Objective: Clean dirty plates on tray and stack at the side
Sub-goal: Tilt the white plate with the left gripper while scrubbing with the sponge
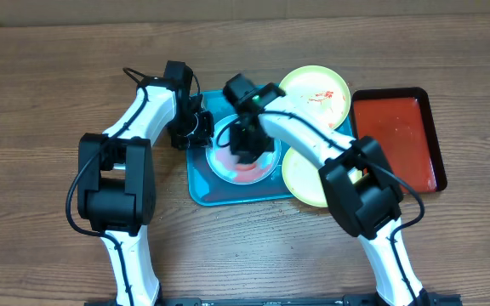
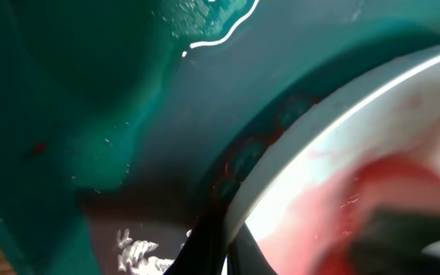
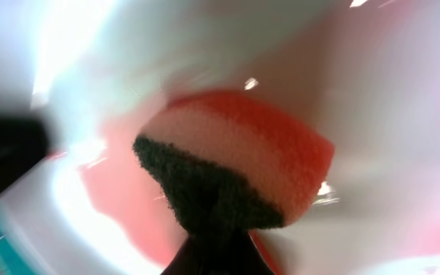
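The whitish light-blue plate (image 1: pixel 249 172), smeared with red sauce, lies on the turquoise tray (image 1: pixel 219 194). My left gripper (image 1: pixel 201 129) is shut on the plate's left rim; in the left wrist view its dark fingers (image 2: pixel 220 248) pinch the rim (image 2: pixel 319 137) above the tray floor (image 2: pixel 90 92). My right gripper (image 1: pixel 245 140) is shut on a sponge (image 3: pixel 243 168) with an orange top and dark scrub side, pressed onto the sauce-stained plate (image 3: pixel 373 92). A yellow-green plate (image 1: pixel 313 89) with red smears lies on the tray's back right corner. A second yellow-green plate (image 1: pixel 300 174) lies on the tray's right part, partly under my right arm.
A smaller red tray with a dark rim (image 1: pixel 398 136) lies at the right on the wooden table (image 1: pixel 41 102). Only my right arm crosses over the turquoise tray's back half.
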